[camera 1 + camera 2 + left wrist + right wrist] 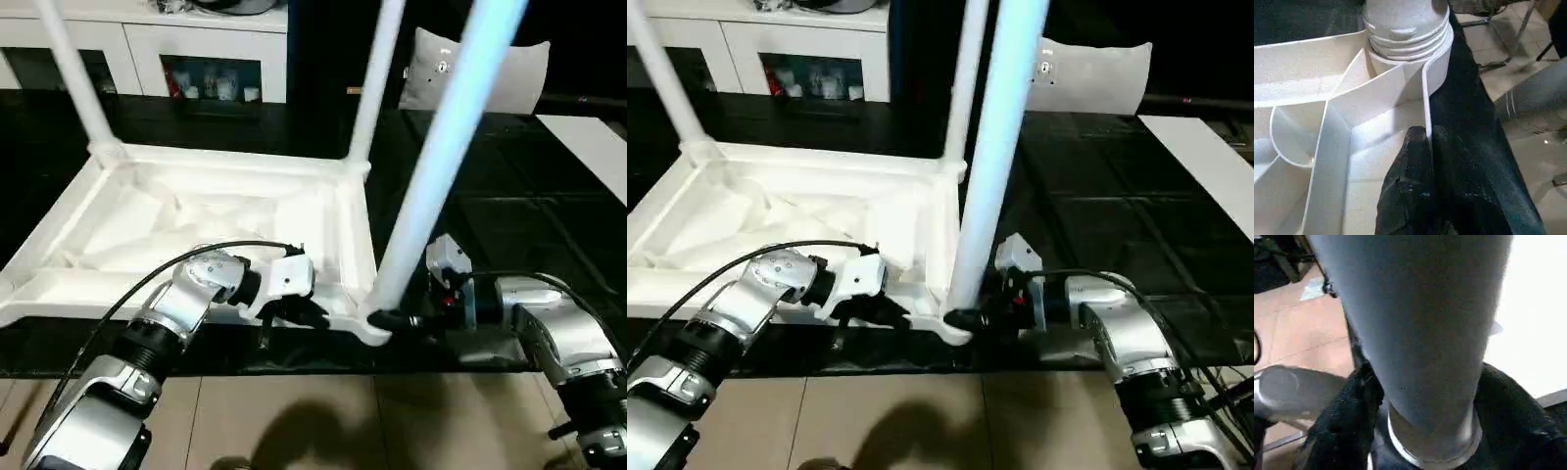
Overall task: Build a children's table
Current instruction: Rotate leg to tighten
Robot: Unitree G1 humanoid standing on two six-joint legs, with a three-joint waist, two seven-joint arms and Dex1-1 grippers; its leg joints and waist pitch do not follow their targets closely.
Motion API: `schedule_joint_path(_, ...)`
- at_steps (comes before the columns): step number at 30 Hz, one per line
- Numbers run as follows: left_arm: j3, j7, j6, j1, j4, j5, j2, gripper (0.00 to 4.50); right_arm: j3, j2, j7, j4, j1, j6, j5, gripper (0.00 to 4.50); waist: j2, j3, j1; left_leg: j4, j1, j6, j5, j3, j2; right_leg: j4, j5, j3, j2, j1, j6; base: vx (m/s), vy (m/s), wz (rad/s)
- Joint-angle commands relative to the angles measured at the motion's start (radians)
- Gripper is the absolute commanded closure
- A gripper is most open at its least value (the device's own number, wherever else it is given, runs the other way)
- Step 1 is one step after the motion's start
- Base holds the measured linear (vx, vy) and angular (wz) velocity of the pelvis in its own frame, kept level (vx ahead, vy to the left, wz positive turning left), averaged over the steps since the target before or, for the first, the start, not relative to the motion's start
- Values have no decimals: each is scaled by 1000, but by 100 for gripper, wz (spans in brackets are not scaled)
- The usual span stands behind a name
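**Near-corner leg stands in its socket, a hand on each side**

The tabletop (196,211) lies upside down on the dark bench (490,186), ribbed underside up. 3 legs rise from its corner sockets: 2 at the far corners and the near leg (441,147) at the near right corner. That leg's long axis runs almost upright, leaning slightly toward the robot's right, and its threaded base (1405,24) sits in the near corner socket (1415,68), with thread rings above the rim, so it appears not fully home.

The right hand (1425,401) reaches in level from the right, its fingers on either side of the leg's base, gripping it. The left hand (1427,142) is closed on the tabletop's near wall, just left of that socket, apparently steadying it. The right hand is the one placed to turn the leg.
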Motion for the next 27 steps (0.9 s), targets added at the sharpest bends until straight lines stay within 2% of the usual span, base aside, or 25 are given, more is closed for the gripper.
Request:
schedule_joint_path(1, -31, -38, -29, 8, -20, 13, 5, 450, 9, -13, 49, -9, -3, 8, 27, 187, -10, -63, -3, -60, 5, 54, -141, -5, 37, -71, -171, 52, -89, 55, -178, 0, 0, 0)
schedule_joint_path(4, -29, -46, -29, 10, -19, 10, 6, 450, 11, -14, 62, -10, -3, 12, 33, 199, -9, -63, -1, -60, 6, 52, -139, -5, 37, -71, -183, 52, -89, 54, -174, 0, 0, 0)
schedule_joint_path(7, -26, -58, -22, 15, -27, -3, 8, 450, 7, -14, 78, -16, 0, 28, 49, 233, -9, -64, 0, -59, 5, 52, -128, -6, 36, -69, -172, 52, -89, 55, -174, 0, 0, 0)
schedule_joint_path(12, -18, -70, -3, 23, -40, -27, 8, 450, 0, -11, 88, -26, 9, 51, 75, 247, -9, -65, 0, -58, 4, 54, -122, -5, 35, -67, -154, 51, -87, 55, -179, 0, 0, 0)
schedule_joint_path(14, -3, -66, 40, 32, -51, -51, -4, 450, -6, -2, 82, -31, 16, 63, 87, 247, -8, -65, 0, -58, 4, 51, -123, -5, 37, -66, -156, 52, -88, 55, -182, 0, 0, 0)
schedule_joint_path(17, 13, -28, 95, 40, -62, -61, -26, 450, -10, 64, 13, 32, 1, 38, 70, 248, -5, -63, -5, -59, 3, 44, -140, -6, 34, -72, -192, 50, -89, 53, -178, 0, 0, 0)
schedule_joint_path(18, 17, 14, 148, 41, -70, -51, -36, 450, -23, 116, -77, 113, -32, 11, 40, 248, -6, -62, -10, -60, 4, 36, -154, -6, 34, -75, -222, 51, -90, 51, -173, 0, 0, 0)
schedule_joint_path(19, 17, 14, 148, 41, -70, -51, -36, 450, -23, 116, -77, 113, -32, 11, 40, 248, -6, -56, -20, -65, 2, 22, -189, -9, 31, -82, -293, 49, -91, 51, -163, 0, 0, 0)
schedule_joint_path(20, 31, 85, 203, 37, -70, -37, -57, 450, -47, 180, -221, 244, -99, -20, -1, 248, -4, -54, -21, -66, 3, 15, -207, -11, 29, -88, -346, 47, -91, 51, -148, -58, -9, -7)
schedule_joint_path(21, 37, 113, 224, 37, -71, -34, -66, 450, -58, 202, -273, 291, -124, -29, -11, 248, -3, -54, -37, -66, 6, -4, -232, -12, 27, -91, -412, 46, -93, 46, -142, -58, -9, -7)
schedule_joint_path(22, 46, 151, 247, 31, -67, -29, -79, 450, -71, 217, -324, 303, -131, -19, -14, 248, -3, -50, -48, -67, 7, -14, -252, -17, 24, -103, -497, 42, -95, 48, -117, -58, -6, -7)
schedule_joint_path(23, 50, 169, 259, 29, -65, -26, -85, 450, -77, 224, -348, 309, -135, -14, -16, 249, -1, -50, -54, -68, 6, -15, -256, -18, 25, -103, -512, 43, -95, 46, -109, 0, 0, 0)
schedule_joint_path(24, 77, 273, 322, 15, -62, -12, -117, 450, -106, 258, -493, 281, -130, 42, -28, 249, 0, -51, -59, -69, 7, -15, -252, -19, 27, -106, -507, 44, -93, 48, -97, 0, 0, 0)
schedule_joint_path(25, 90, 318, 349, 10, -63, -5, -131, 450, -118, 275, -560, 258, -124, 72, -38, 249, 2, -52, -65, -71, 6, -19, -240, -19, 28, -101, -460, 46, -86, 48, -103, 0, 0, 0)
schedule_joint_path(27, 126, 427, 392, -4, -62, 5, -169, 450, -168, 334, -732, 228, -128, 131, -45, 249, -2, -57, -67, -70, 8, -18, -220, -18, 26, -95, -397, 48, -83, 48, -114, 0, 0, 0)
